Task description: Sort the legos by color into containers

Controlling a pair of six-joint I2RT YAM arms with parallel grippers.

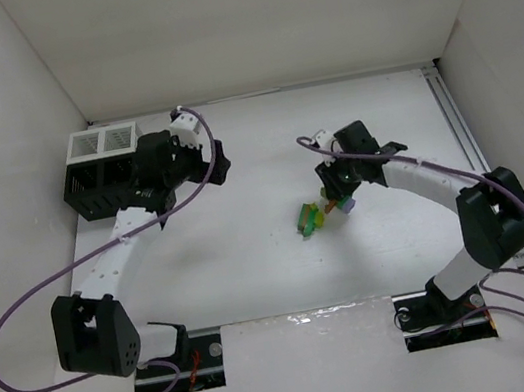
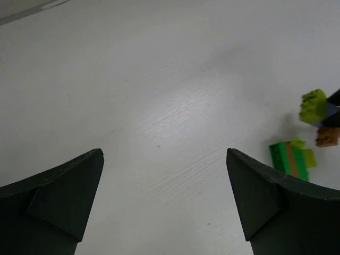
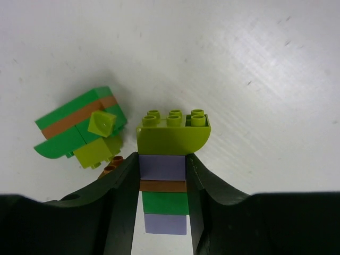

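Right pincer [image 3: 162, 159] clenched on stacked lego column [image 3: 172, 135], left pincer [image 2: 164, 154] spread wide above tabletop [image 2: 159, 64], loose legos [image 3: 79, 130] nearby

The white desk [image 1: 256, 278] lies open through the middle and lower centre of the overhead frame. At upper left the black rack [image 1: 100, 141] sits close to the left wall [image 1: 0, 151], with the left arm [image 1: 116, 257] overlapping its right side. Right of centre, loose legos [image 1: 307, 219] crowd the desk just beside the right claw [image 3: 162, 159], itself filled by a stack of legos [image 3: 172, 133].
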